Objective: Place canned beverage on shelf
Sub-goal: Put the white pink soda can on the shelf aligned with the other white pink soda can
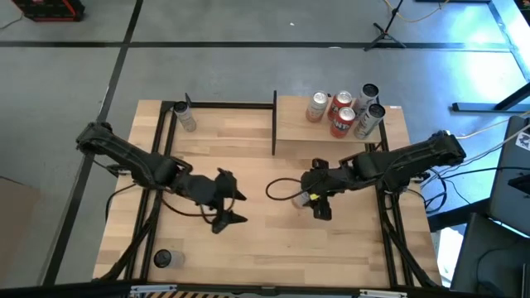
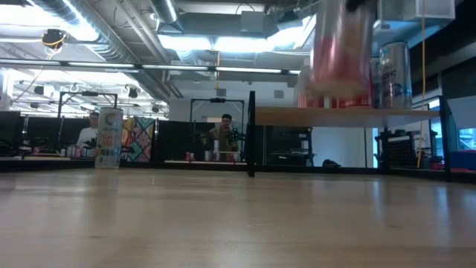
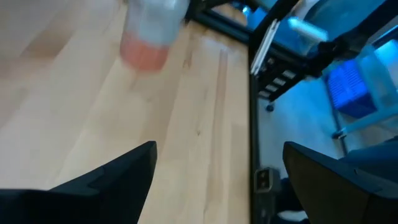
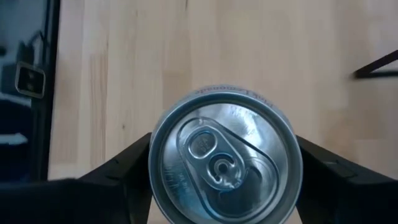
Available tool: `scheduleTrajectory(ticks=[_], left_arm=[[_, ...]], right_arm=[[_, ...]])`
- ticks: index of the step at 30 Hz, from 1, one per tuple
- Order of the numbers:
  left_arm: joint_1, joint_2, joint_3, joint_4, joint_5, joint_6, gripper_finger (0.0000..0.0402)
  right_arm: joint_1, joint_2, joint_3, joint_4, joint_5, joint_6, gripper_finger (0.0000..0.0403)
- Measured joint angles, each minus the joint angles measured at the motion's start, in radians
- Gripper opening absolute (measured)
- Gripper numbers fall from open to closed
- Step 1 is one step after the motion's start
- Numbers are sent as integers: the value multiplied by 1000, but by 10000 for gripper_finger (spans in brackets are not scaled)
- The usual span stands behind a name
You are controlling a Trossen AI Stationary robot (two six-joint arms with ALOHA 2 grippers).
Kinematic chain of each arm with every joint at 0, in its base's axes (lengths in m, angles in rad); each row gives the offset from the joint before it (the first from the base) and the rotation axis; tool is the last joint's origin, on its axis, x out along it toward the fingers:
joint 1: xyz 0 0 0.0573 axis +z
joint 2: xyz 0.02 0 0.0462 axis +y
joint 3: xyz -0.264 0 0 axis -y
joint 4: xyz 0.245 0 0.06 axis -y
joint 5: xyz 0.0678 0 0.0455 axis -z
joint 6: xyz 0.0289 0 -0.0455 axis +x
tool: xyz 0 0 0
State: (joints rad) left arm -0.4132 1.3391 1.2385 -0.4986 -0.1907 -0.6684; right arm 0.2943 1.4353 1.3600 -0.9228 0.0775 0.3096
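The right wrist view alone showed the can's (image 4: 225, 155) silver lid and pull tab, with the right tool (image 4: 225, 177) pinching the can between both dark fingers (image 4: 121, 168) from either side. The high view gave less of the can (image 1: 303, 199), only a pale end at the right tool (image 1: 315, 201), but it placed that tool over the middle of the surface (image 1: 248, 174), in front of the shelf (image 1: 291, 124) and apart from it. That view also showed five cans (image 1: 346, 112) standing together on the shelf, beyond the right tool. The low view recorded the held can (image 2: 342, 48) as a red-and-white blur raised above the surface, before the shelf (image 2: 349, 115). The left tool (image 1: 228, 207) stood spread, nothing between its fingers (image 3: 106, 180), well apart from the held can. One can (image 1: 185, 117) stood far beyond the left tool, another (image 1: 164, 259) near the front edge.
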Motion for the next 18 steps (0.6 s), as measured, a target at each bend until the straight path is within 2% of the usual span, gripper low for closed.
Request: scheduleTrajectory(ticks=[5,10,18], left_arm=[[-20,-58,-21,-76,-45,2,345],[-22,-112,-89,-75,-53,8,345],[-22,-132,-136,-67,-53,-2,345]], right_arm=[[-30,-2,153,-120,63,-26,270],[-140,-2,270,-224,72,-60,270],[-337,-19,341,-308,38,-150,270]])
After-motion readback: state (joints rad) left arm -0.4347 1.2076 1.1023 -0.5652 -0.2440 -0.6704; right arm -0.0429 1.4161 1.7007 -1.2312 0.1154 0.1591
